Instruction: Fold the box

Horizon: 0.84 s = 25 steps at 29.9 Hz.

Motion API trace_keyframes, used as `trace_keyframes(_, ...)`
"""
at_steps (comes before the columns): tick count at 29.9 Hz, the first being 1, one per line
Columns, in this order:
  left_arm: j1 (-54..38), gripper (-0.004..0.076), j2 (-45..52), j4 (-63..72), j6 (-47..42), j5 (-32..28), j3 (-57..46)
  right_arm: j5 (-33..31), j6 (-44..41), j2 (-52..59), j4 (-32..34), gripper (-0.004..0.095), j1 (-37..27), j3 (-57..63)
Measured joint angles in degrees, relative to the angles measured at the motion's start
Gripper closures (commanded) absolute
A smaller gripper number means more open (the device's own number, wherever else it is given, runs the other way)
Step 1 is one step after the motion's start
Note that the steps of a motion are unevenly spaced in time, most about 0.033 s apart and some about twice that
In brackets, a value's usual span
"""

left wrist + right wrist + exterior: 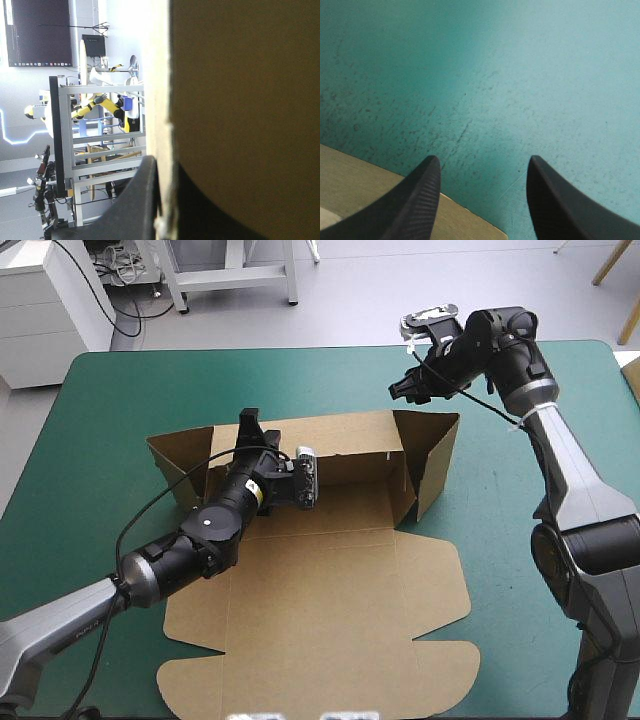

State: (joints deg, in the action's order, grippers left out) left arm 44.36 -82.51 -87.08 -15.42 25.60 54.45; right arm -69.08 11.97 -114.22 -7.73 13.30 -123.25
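In the high view the box (pixel 330 590) lies at the middle of the teal-green cover (pixel 100 440). Its lid panel is flat toward 6 o'clock, its far wall and the side wall at 3 o'clock are raised, and another flap stands out at an angle at 9 o'clock. The left gripper (pixel 249 425) sits at the far wall's top edge, about 11 o'clock from the box's middle. The right gripper (pixel 405 390) hangs above the raised corner at 1 o'clock. This view does not make plain how either pair of fingers stands. In the left wrist view the box (pixel 240 100) fills the right half, its edge pinched between the 2 black fingers (pixel 135 200), all but closed on it. In the right wrist view the right gripper (pixel 485 160) has its 2 fingers wide apart, with the cover (pixel 520 75) between and ahead of them and a corner of the box (pixel 360 185) under 1 finger.
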Motion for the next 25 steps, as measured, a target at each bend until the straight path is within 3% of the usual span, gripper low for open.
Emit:
trace_keyframes(18,0.0,0.0731,0.0,0.0,0.0,-0.1,0.0,0.0,0.2,-0.2,-2.6,0.0423,0.3,0.0)
trace_keyframes(25,0.0,0.0731,0.0,0.0,0.0,-0.1,0.0,0.5,0.3,2.1,-2.8,0.0423,0.9,5.8)
